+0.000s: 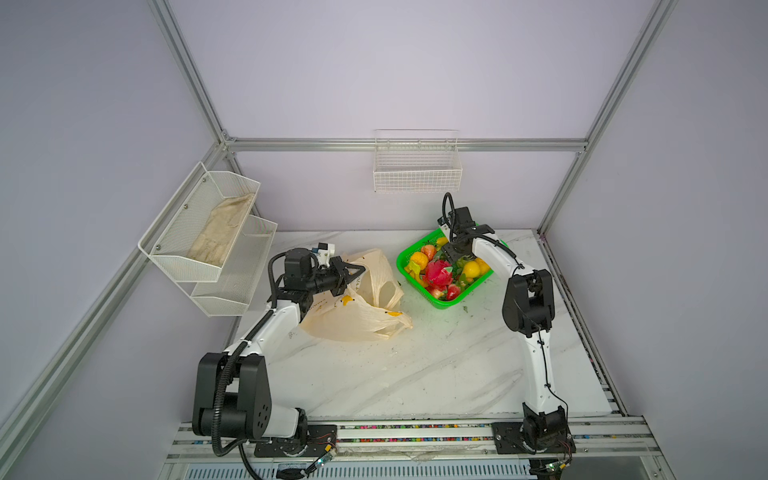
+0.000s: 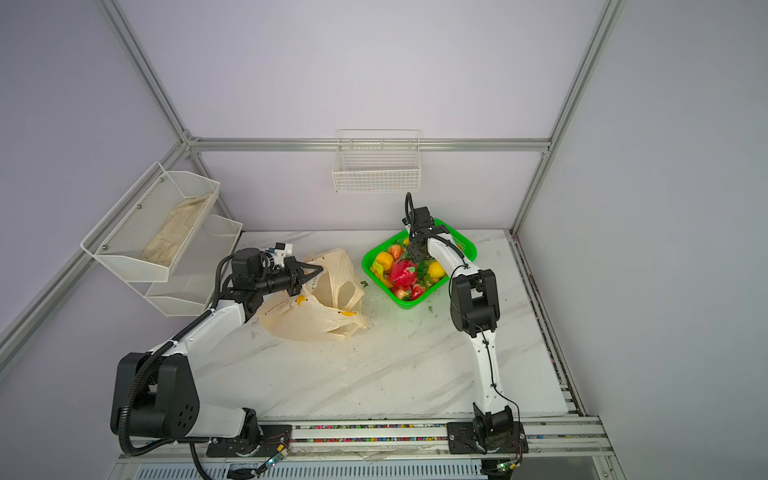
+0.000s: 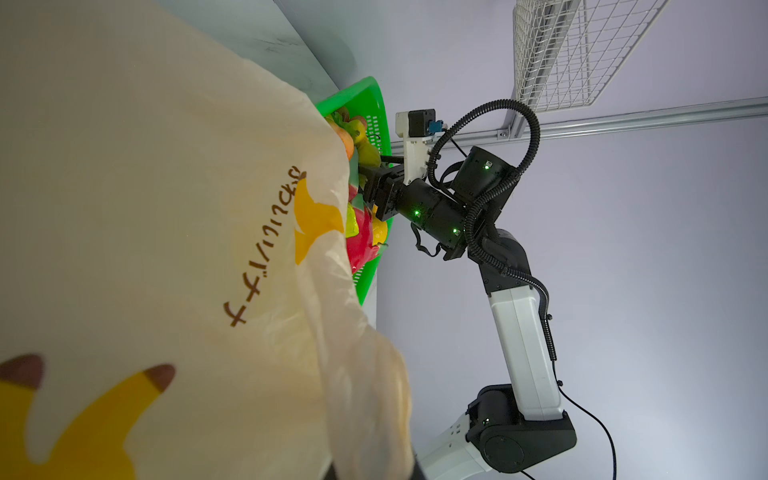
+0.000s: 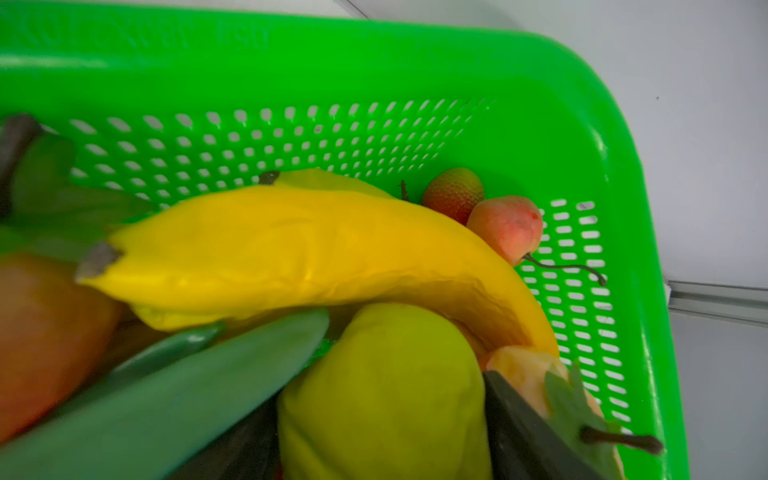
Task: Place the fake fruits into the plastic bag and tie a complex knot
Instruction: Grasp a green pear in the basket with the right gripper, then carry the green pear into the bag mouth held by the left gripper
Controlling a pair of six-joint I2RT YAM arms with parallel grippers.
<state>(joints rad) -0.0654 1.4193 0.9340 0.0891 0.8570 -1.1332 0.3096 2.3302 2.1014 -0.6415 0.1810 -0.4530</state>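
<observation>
Your fake fruits point(image 1: 438, 272) sit in the green basket point(image 1: 401, 260), with one yellow-green fruit point(image 4: 386, 386) between the fingers of the right gripper point(image 1: 456, 254). You cannot tell whether they grasp it. Your left gripper point(image 1: 358, 271) is clenched on the rim of the plastic bag point(image 1: 357, 316).

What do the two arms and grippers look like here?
Left arm and right arm: white links, black joint housings. Left gripper and right gripper: black. Ribbed black conduit follows each arm; a thin wire trails down the right. Green lights dot its wrist.
</observation>
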